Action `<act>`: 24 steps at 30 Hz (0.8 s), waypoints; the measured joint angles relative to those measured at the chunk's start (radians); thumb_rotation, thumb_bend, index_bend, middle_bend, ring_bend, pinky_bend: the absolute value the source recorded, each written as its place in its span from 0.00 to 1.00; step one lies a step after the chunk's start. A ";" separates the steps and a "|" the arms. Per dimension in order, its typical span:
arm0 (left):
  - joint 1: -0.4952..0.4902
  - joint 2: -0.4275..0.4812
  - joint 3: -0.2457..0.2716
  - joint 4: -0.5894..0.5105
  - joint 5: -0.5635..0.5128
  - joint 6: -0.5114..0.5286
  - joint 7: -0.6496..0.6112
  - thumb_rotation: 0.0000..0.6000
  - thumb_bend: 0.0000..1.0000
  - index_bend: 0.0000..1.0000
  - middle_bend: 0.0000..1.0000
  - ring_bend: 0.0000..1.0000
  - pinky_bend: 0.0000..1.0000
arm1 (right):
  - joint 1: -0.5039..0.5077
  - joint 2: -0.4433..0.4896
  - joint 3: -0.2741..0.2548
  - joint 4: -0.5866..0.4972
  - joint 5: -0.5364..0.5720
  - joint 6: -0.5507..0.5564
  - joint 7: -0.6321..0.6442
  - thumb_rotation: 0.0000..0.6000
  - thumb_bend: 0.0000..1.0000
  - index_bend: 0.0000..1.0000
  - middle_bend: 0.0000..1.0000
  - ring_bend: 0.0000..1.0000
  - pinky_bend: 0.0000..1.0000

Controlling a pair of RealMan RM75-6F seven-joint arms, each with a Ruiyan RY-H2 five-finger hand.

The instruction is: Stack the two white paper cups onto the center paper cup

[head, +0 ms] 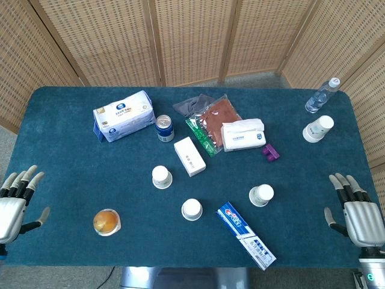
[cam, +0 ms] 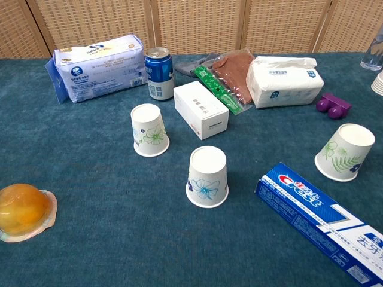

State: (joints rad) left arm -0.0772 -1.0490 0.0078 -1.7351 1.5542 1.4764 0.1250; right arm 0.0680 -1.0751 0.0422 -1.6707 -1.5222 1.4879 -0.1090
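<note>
Currently three white paper cups in the middle, all upside down on the blue table [head: 72,168]: left cup [head: 162,177], center cup [head: 192,209] nearest, right cup [head: 261,195]; contents hidden. Apart, none of these stacked. Left hand [head: 15,201] at near left edge, fingers spread, holding nothing. Right hand [head: 358,211] at near right edge, likewise spread and empty. Toothpaste box [head: 245,234] just beside right cup. Soda can [head: 164,127] farther back, upright.

Head view looks straight down from high; chest view low, near, sharing the center paper cup [head: 192,209] [cam: 207,176]
</note>
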 measured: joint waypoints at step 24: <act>-0.012 0.024 0.008 0.024 0.034 -0.012 -0.050 0.78 0.43 0.00 0.00 0.00 0.03 | -0.030 0.016 -0.020 -0.020 -0.052 0.043 0.010 0.83 0.50 0.00 0.09 0.00 0.24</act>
State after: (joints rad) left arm -0.0897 -1.0247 0.0153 -1.7113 1.5881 1.4639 0.0750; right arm 0.0377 -1.0592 0.0219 -1.6903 -1.5739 1.5313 -0.0985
